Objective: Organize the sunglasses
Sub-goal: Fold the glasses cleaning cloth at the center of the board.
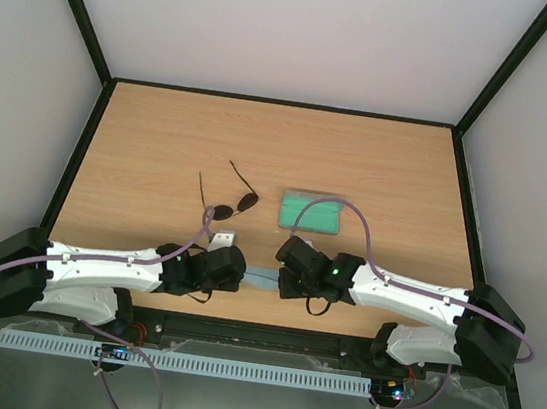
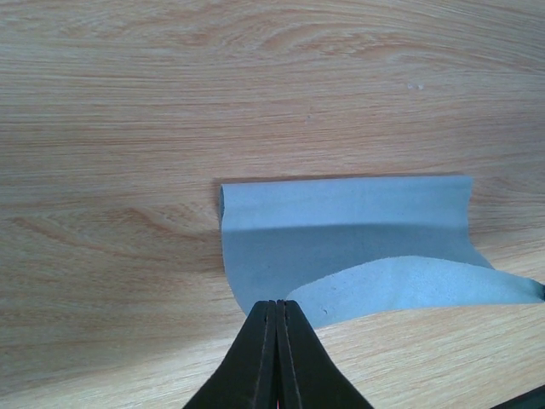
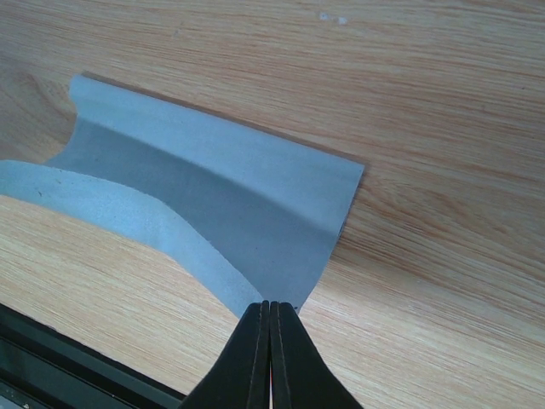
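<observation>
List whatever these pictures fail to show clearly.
Top view: the light blue square cloth is mostly covered by both arms' wrists.
Wrist views: the dark round-lens wire sunglasses lie outside both frames. In the top view they are too small to show the hinges.
Top view: the grey rectangular case with green inside is blurred and its lid is indistinct.
</observation>
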Robot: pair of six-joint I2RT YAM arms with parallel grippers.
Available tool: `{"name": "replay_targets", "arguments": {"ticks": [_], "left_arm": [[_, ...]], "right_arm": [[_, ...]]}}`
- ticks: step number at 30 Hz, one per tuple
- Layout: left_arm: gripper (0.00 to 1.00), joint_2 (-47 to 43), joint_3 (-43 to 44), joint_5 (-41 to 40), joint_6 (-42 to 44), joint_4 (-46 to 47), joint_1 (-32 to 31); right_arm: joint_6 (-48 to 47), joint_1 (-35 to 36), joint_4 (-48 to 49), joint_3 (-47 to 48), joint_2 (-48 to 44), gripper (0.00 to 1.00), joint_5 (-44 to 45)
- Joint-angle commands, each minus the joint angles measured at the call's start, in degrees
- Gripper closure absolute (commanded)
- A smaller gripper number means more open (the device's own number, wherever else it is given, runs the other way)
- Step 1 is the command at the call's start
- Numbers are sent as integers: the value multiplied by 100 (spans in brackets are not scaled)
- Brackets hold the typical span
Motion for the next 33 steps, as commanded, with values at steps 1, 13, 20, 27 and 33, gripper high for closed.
{"name": "replay_targets", "arguments": {"ticks": [1,13,20,27,33], "left_arm": [[98,-55,-46,-93,-122,-73,-93],[98,-85,-57,-151,-197,-117,-146],[98,38,31,-206,-196,-167,-136],[98,165,97,-200,-155,-161,-84],[98,206,138,-148,-42,-137,62]], "right_arm": [[81,80,-111,-70,-124,99,56],[165,145,-146,-105,-200,99,141],[144,153,-187,-43,-66,99,260],[103,149,-213,119,178,99,326],[60,147,-224,173,304,99,404]]}}
